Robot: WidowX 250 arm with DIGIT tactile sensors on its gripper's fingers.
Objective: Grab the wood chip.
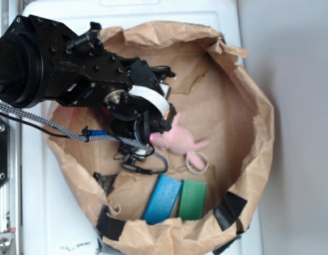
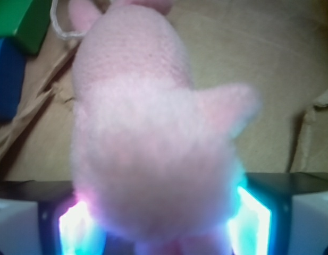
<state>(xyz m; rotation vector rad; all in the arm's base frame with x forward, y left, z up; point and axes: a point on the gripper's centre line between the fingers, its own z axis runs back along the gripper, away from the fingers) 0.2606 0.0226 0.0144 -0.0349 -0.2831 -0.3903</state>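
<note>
Exterior view, left to right. Black robot arm (image 1: 73, 74) reaches in from the upper left of the frame, over the rim of a crumpled brown paper bag (image 1: 249, 111) lying open on a white surface (image 1: 47, 212). Braided cable (image 1: 41, 123) trails across the left edge. Gripper (image 1: 153, 139) sits at frame centre, down against the head end of a pink plush toy (image 1: 179, 141). Toy's white loop (image 1: 197, 162) lies just right of it. Lower centre: blue block (image 1: 162, 198) and green block (image 1: 193, 200), side by side, touching.

Wrist view: plush (image 2: 148, 143) fills the frame between both fingers (image 2: 251, 218), pressed to each pad, so the gripper is clamped on the toy. Wood chip: most likely the blue or the green block; which one cannot be told.
</note>
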